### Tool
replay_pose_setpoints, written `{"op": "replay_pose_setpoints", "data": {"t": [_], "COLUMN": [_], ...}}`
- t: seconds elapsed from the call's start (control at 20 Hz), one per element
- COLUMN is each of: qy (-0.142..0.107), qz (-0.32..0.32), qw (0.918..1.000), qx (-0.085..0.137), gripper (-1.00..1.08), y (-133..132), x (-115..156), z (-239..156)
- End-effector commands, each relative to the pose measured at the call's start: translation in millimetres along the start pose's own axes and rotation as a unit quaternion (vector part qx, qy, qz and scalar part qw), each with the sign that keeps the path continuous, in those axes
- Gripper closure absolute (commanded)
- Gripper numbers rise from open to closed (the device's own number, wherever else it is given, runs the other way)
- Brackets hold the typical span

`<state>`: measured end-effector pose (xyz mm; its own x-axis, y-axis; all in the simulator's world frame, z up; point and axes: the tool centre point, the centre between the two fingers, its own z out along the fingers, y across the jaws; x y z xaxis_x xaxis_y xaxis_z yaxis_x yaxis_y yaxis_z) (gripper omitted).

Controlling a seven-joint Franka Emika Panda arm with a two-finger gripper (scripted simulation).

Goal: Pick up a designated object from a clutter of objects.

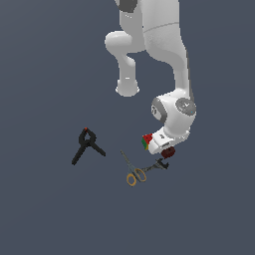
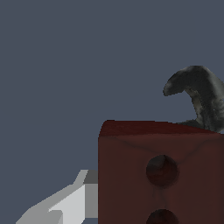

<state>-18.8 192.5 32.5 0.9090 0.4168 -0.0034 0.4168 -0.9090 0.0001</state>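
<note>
Dark red-brown block (image 2: 161, 175) sits right at the pincer (image 1: 167, 151), one pale finger (image 2: 72, 203) against its side; grip unclear. Small dark metal wrench (image 2: 197, 94) just behind, scissors (image 1: 133, 170) at eight o'clock.

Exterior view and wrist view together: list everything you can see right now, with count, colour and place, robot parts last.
spring clamp: one, black, alone toward the exterior view's left.
scissors: one pair, yellow handles, below the wrist in the exterior view.
small metal wrench: one, dark, beside the scissors.
multicoloured cube: one, red-green-yellow, against the wrist.
dark red-brown block: one, round holes, close to the wrist camera.
arm: one, white.
fingers: one visible, pale grey, beside the block.
</note>
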Motion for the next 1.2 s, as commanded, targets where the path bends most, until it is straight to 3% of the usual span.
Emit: {"op": "replay_pose_setpoints", "data": {"t": [0.0, 0.45, 1.15], "qy": [0.001, 0.001, 0.002], "qz": [0.0, 0.0, -0.001], "qw": [1.0, 1.0, 1.0], "qx": [0.0, 0.0, 0.001], "gripper": [1.08, 1.08, 1.08], "y": [1.8, 13.9, 44.9], "x": [0.8, -0.7, -2.1], "z": [-8.2, -66.0, -217.2]}}
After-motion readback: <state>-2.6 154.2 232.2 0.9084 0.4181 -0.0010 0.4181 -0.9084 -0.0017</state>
